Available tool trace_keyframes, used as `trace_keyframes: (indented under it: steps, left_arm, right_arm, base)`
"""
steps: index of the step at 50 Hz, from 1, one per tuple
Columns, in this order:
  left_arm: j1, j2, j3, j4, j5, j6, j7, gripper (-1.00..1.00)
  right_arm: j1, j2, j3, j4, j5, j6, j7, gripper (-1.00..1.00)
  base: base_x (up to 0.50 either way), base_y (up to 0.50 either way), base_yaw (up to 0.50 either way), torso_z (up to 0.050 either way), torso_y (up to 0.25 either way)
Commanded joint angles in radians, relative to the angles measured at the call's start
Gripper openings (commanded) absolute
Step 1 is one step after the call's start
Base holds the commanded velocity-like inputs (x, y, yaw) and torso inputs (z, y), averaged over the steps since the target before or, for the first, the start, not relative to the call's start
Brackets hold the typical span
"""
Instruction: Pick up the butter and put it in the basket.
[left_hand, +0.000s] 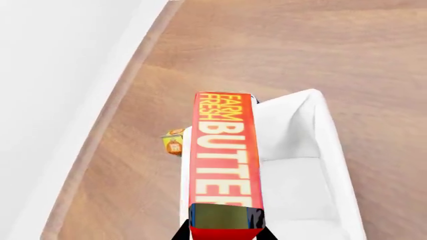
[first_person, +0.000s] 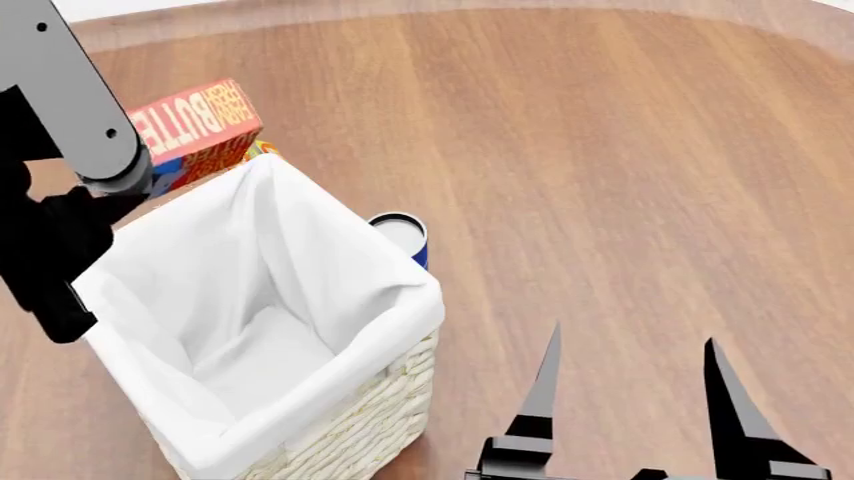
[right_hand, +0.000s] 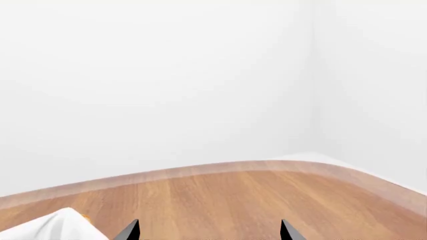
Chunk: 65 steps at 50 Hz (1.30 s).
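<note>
The left gripper (left_hand: 225, 235) grips the butter (left_hand: 225, 150) by one end, so the carton juts straight out from the fingers. It hangs in the air over the basket's (first_person: 400, 400) far left rim, the white lining open just beneath it. A blue can (first_person: 400, 235) stands against the basket's far side. The right gripper (first_person: 627, 385) hovers with fingers spread wide, holding nothing, right of the basket.

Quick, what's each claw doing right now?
Left claw: shut on the butter, over the basket.
Right claw: open, empty.
</note>
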Motion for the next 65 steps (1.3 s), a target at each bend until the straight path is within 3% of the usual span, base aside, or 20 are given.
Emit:
trace_keyframes:
  steps: [1, 11, 27, 34, 39, 65]
  left_arm:
    - [-0.076, 0.082, 0.065, -0.075, 0.169, -0.027, 0.208, -1.00]
    - [-0.083, 0.168, 0.172, -0.208, 0.286, -0.006, 0.296, -1.00]
    - [-0.073, 0.239, 0.323, -0.290, 0.378, 0.023, 0.433, -1.00]
    - [-0.112, 0.282, 0.445, -0.331, 0.453, 0.075, 0.596, -1.00]
    - [-0.098, 0.305, 0.506, -0.333, 0.496, 0.089, 0.614, -1.00]
    - [0.031, 0.438, 0.568, -0.599, 0.602, 0.238, 0.687, -1.00]
  right_arm:
    - [-0.007, -0.024, 0.002, 0.013, -0.019, -0.008, -0.041, 1.00]
    - [-0.012, -0.027, 0.003, 0.036, -0.017, -0.025, -0.045, 1.00]
    - [-0.019, -0.018, 0.021, 0.042, -0.003, -0.033, -0.040, 1.00]
    - [-0.017, -0.020, 0.014, 0.054, -0.008, -0.038, -0.042, 1.00]
    - [-0.018, -0.019, 0.013, 0.048, -0.007, -0.033, -0.037, 1.00]
    - [-0.015, -0.024, -0.002, 0.090, 0.001, -0.053, -0.052, 1.00]
  base:
    - [0.00, 0.00, 0.00, 0.000, 0.000]
    - [0.00, 0.00, 0.00, 0.000, 0.001]
    - [0.00, 0.00, 0.00, 0.001, 0.001]
    - [0.00, 0.00, 0.00, 0.000, 0.001]
    - [0.00, 0.00, 0.00, 0.002, 0.002]
    - [0.00, 0.00, 0.00, 0.000, 0.001]
